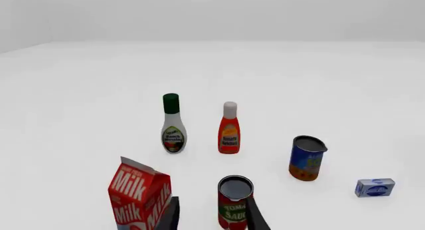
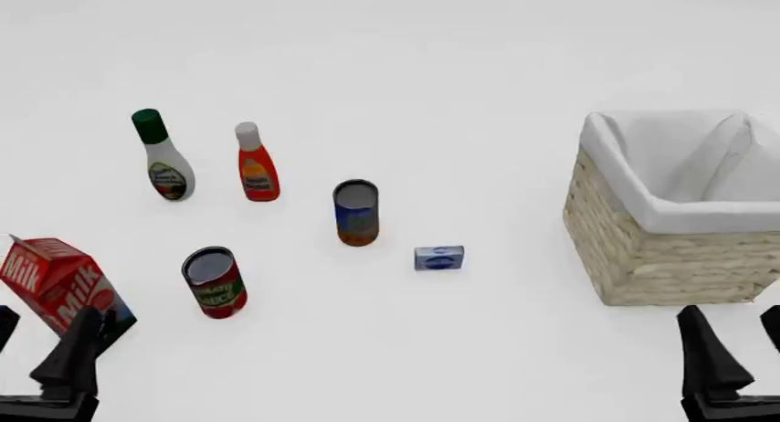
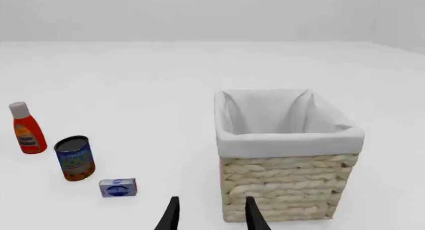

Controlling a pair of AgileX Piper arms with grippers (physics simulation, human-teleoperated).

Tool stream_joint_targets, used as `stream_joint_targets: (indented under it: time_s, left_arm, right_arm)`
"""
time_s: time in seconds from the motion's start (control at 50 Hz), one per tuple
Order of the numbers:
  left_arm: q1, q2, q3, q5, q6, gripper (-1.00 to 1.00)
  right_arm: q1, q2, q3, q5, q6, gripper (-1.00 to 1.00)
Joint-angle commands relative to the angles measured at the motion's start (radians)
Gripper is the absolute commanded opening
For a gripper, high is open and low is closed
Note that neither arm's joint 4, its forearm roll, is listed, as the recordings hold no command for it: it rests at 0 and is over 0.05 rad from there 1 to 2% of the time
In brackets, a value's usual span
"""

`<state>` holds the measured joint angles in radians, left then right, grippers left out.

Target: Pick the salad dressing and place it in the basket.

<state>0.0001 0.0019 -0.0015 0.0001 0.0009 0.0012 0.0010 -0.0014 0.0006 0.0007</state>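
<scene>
Both claws sit parted and empty at the table's near edge, the left gripper [image 2: 43, 349] suited to reach past the milk carton [image 2: 61, 290] toward the upright salad dressing [image 2: 161, 157] far-left; the basket [image 2: 634, 248] waits right.

Both arms sit low at the near edge of the front view, only their dark ends showing. The left gripper [image 2: 43, 349] is at the bottom left corner, its fingers [image 2: 76, 353] pointing up and forward, spread apart with nothing between them. The right gripper [image 2: 737, 344] mirrors it at the bottom right corner, its fingers [image 2: 704, 353] likewise parted and empty. In the left wrist view the two finger tips [image 1: 171, 215] rise from the bottom edge with a clear gap between them; the right wrist view shows the same, both tips [image 3: 171, 215] apart and bare.
</scene>
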Motion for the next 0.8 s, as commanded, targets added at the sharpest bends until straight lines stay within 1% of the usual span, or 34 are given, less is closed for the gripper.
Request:
stream_joint_targets:
  time_s: [0.02, 0.16, 0.2, 0.28, 0.36, 0.4, 0.44, 0.52, 0.58, 0.6, 0.62, 0.64, 0.7, 0.72, 0.76, 0.8]
  left_arm:
    - [0.001, 0.006, -0.007, 0.000, 0.004, 1.00]
    - [-0.005, 0.007, -0.019, 0.007, 0.004, 1.00]
    - [-0.007, 0.012, -0.024, 0.006, 0.006, 1.00]
    - [-0.008, 0.014, -0.031, 0.010, 0.003, 1.00]
    - [-0.013, 0.043, -0.064, 0.021, 0.009, 1.00]
    - [-0.015, 0.118, -0.056, -0.041, 0.024, 1.00]
    - [-0.013, 0.136, -0.064, -0.054, 0.038, 1.00]
    - [-0.012, 0.244, -0.121, -0.109, 0.029, 1.00]
    - [-0.004, 0.324, -0.165, -0.153, -0.003, 1.00]
    - [-0.008, 0.350, -0.176, -0.168, -0.001, 1.00]
    - [-0.007, 0.379, -0.189, -0.178, 0.003, 1.00]
    - [-0.027, 0.414, -0.209, -0.186, 0.018, 1.00]
    - [-0.027, 0.504, -0.253, -0.226, 0.042, 1.00]
    - [-0.027, 0.505, -0.253, -0.228, 0.042, 1.00]
    - [-0.026, 0.567, -0.287, -0.254, 0.077, 1.00]
    - [-0.010, 0.608, -0.318, -0.273, 0.080, 1.00]
  right_arm:
    - [0.006, 0.001, -0.004, 0.005, 0.001, 1.00]
    - [0.011, 0.000, -0.002, 0.007, -0.002, 1.00]
    - [0.011, 0.000, -0.001, 0.007, 0.009, 1.00]
    - [0.012, 0.000, -0.001, 0.006, 0.009, 1.00]
    - [0.015, 0.000, -0.001, 0.005, 0.012, 1.00]
    - [0.017, 0.000, -0.003, 0.005, 0.016, 1.00]
    - [0.017, 0.000, -0.003, 0.004, 0.015, 1.00]
    - [0.017, 0.000, -0.004, 0.005, 0.014, 1.00]
    - [0.018, 0.000, -0.004, 0.006, 0.012, 1.00]
    - [0.018, 0.000, -0.003, 0.006, 0.013, 1.00]
    - [0.020, 0.000, -0.003, 0.007, 0.012, 1.00]
    - [0.021, 0.000, -0.003, 0.006, 0.011, 1.00]
    - [0.020, 0.000, -0.002, 0.007, 0.019, 1.00]
    - [0.020, 0.000, -0.002, 0.007, 0.019, 1.00]
    - [0.023, 0.000, -0.002, 0.008, 0.020, 1.00]
    - [0.025, 0.000, -0.002, 0.008, 0.018, 1.00]
